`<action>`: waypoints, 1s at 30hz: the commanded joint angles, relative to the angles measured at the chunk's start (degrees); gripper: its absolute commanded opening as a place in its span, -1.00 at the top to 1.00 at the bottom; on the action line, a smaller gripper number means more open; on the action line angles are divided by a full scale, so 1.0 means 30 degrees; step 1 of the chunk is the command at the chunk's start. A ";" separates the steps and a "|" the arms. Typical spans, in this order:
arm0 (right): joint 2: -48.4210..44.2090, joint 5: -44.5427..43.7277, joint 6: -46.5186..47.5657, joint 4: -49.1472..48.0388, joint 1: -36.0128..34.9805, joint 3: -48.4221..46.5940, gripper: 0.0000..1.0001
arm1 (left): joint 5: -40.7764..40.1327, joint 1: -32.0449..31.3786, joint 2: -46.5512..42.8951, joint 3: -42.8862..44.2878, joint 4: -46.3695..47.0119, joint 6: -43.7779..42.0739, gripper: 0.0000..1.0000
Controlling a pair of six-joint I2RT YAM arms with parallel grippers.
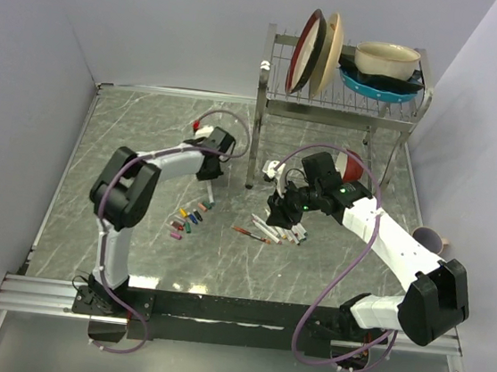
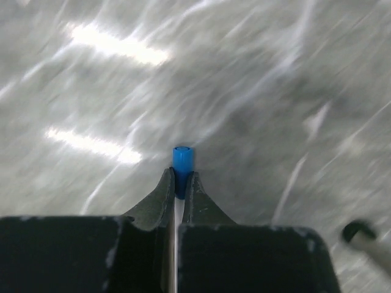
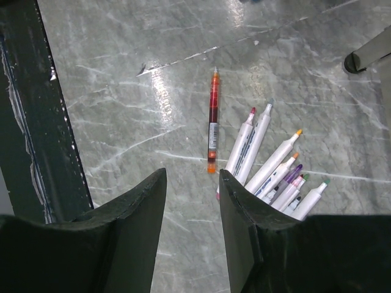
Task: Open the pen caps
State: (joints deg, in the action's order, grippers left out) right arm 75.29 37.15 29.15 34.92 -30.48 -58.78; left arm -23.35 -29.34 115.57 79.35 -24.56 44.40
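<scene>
My left gripper (image 1: pixel 213 175) is shut on a thin white marker pen with a blue pen cap (image 2: pixel 182 160). In the left wrist view the gripper (image 2: pixel 181 176) pinches the pen by the rear end of the cap, which sticks out past the fingertips above the table. Several loose coloured pen caps (image 1: pixel 189 220) lie in a row on the table below the left gripper. My right gripper (image 1: pixel 280 211) is open and empty, and hovers over a pile of uncapped white markers (image 3: pixel 269 162). It also shows in the right wrist view (image 3: pixel 192 180), with a red-orange pen (image 3: pixel 212 122) lying beyond it.
A metal dish rack (image 1: pixel 344 98) with plates and bowls stands at the back right; its leg (image 1: pixel 253 151) is close to both grippers. A red dish (image 1: pixel 352 166) lies under the rack. A cup (image 1: pixel 428 239) stands at the right edge.
</scene>
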 commanded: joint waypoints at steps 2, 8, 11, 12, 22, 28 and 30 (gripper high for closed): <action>-0.0076 0.0625 0.0450 0.0139 0.0052 -0.0005 0.04 | 0.1836 0.0435 -0.4414 -0.3887 0.2697 0.0666 0.99; -0.0339 0.1356 0.0714 0.0081 -0.0006 0.0141 0.02 | 0.3650 0.0406 -0.9893 -0.8309 0.6041 0.1603 0.99; -0.0427 0.1738 0.0831 0.0080 -0.0035 0.0200 0.01 | 0.4997 0.0406 -1.2530 -1.0770 0.8268 0.2218 0.98; -0.0427 0.2116 0.0831 0.0051 -0.0064 0.0229 0.01 | 0.5350 0.0377 -1.3842 -1.1995 0.9578 0.2395 0.98; 0.1795 1.0203 -0.2478 -0.2501 -0.0387 0.0847 -0.26 | 0.4979 -0.5001 -1.9742 -1.9739 2.0541 0.5004 0.98; 0.2181 1.0385 -0.6428 -0.6149 -0.0563 0.1897 -0.29 | 0.2455 -0.7119 -1.9481 -2.1588 2.4151 0.5885 0.98; 0.1948 1.0324 -0.7743 -0.6976 -0.0533 0.2336 -0.39 | 0.1841 -0.7444 -1.9247 -2.1441 2.4356 0.5912 0.98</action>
State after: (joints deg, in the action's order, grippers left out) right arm 83.02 65.30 16.12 23.64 -31.73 -53.76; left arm -11.86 -49.82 57.14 14.72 37.87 60.71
